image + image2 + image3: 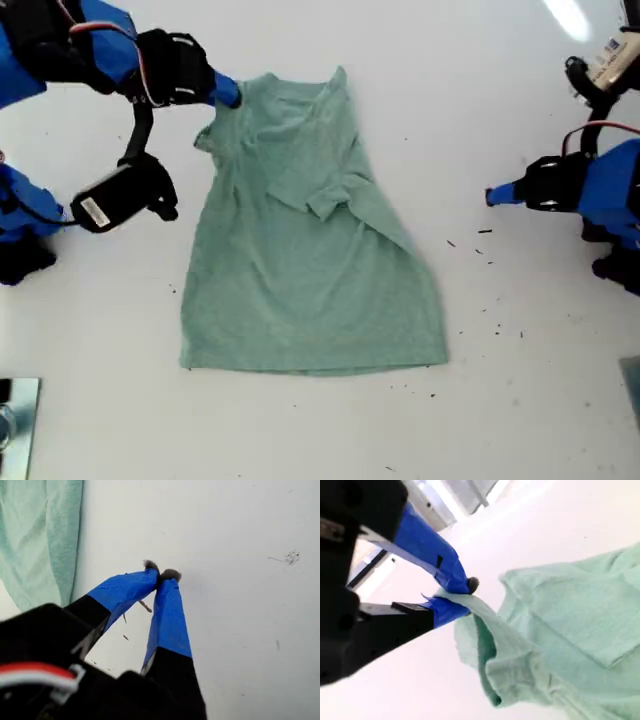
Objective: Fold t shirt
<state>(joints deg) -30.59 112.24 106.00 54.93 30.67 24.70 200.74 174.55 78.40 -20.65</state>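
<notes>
My first gripper (492,195) (161,575): at the exterior view's right, held low over the table (520,80), jaws pointing toward the exterior view's left. Blue-taped fingers (170,615) pressed together at the tips, nothing between them. Arm body blue, bunched close against that view's right edge.

My second gripper (228,95) (462,597): at the exterior view's upper left, reaching toward that view's right. Blue fingers (432,555) pinched onto an edge of the t shirt (310,250) (560,630) near its sleeve. Wrist bent, black camera housing hanging below the forearm.

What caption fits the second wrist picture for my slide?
My second pincer pinches the sage-green t-shirt's edge above the white table.
</notes>
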